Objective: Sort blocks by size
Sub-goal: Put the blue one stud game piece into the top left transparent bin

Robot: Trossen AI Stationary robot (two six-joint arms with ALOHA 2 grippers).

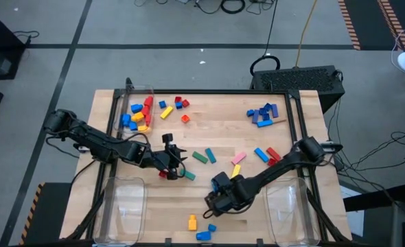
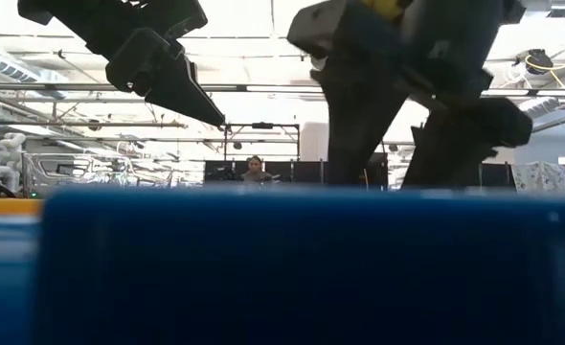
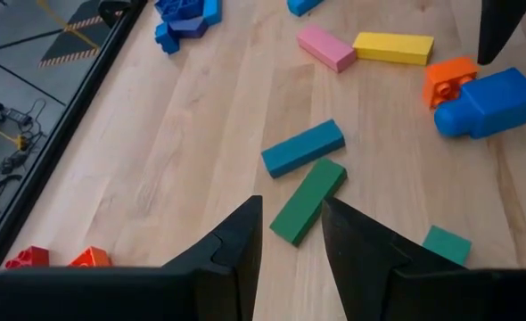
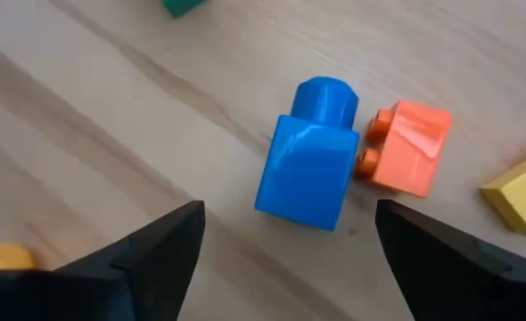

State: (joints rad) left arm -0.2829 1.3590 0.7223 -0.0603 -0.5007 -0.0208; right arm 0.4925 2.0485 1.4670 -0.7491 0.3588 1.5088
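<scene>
Blue block [image 4: 308,169], single stud on one end, lay flat on the counter [image 1: 292,137] with an orange block [image 4: 406,147] touching its side. A yellow block [image 4: 521,201] sat just beside those two. Right hand [image 4: 290,236] hung over the blue block with fingers spread wide, one to each side, pinching nothing.

Green bar [image 3: 308,201] lay mid-counter with a blue bar [image 3: 303,147] touching it. A pink bar [image 3: 327,46] and a yellow bar [image 3: 392,46] lay farther on. Left hand [image 3: 291,241] hung high above the near end of the green bar, fingers parted by a narrow gap, holding nothing.

More blocks stood in a mixed pile [image 1: 139,113] in a clear bin [image 1: 128,92] and in a blue cluster [image 1: 263,114] at the far right. Two more clear bins [image 1: 123,184] stood at the near edge.

Step judged: right hand lining up a pick, left hand waiting, sorting well under way. Next move called for the right hand to drop and close on the blue block alone without catching the orange one. Left hand needed to stay about where it was and open.
</scene>
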